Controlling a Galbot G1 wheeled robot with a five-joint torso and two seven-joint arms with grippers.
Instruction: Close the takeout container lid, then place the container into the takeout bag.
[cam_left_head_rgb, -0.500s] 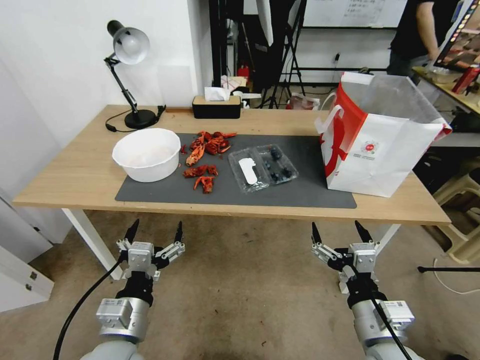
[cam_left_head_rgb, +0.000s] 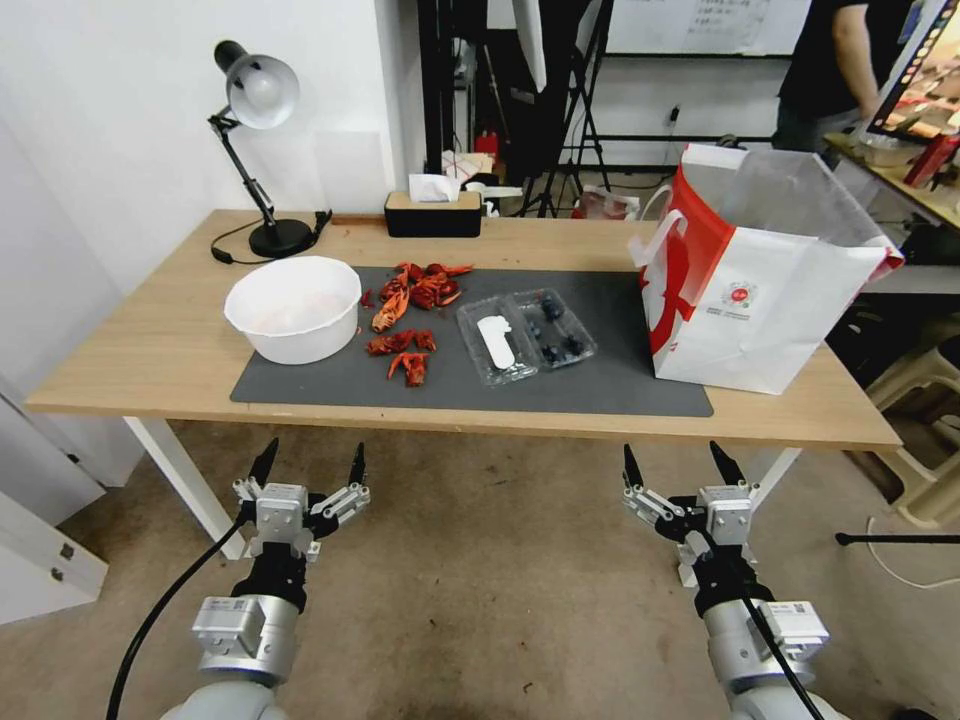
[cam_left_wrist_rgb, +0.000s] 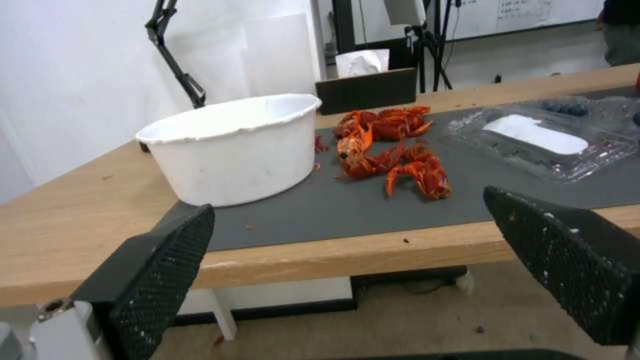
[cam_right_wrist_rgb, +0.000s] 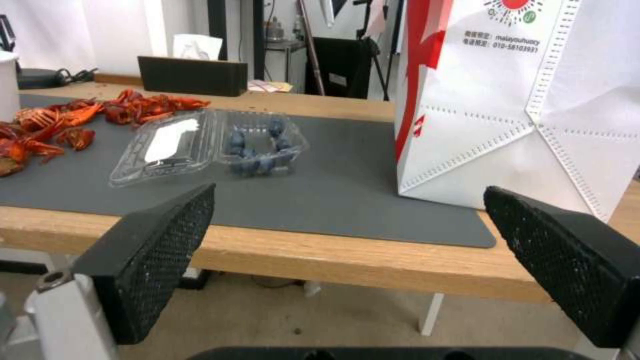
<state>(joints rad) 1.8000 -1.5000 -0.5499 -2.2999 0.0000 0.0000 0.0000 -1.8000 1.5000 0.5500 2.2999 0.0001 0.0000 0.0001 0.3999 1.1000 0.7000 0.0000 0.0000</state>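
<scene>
Lying beyond both grippers: takeout container (cam_left_head_rgb: 527, 336)

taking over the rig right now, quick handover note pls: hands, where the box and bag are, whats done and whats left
Left hand: open, holds nothing, in front of the table edge, above its top.
Right hand: open, holds nothing, same height, on the right side.
Box: on the grey mat, mid-table, blueberries in the right half.
Lid: open, lying flat to the left of the berry half, white label up.
Bag: standing upright on the right end of the table, mouth open, to the right of the box.
Done: nothing yet.
Left: close the lid, then put the box in the bag.
</scene>
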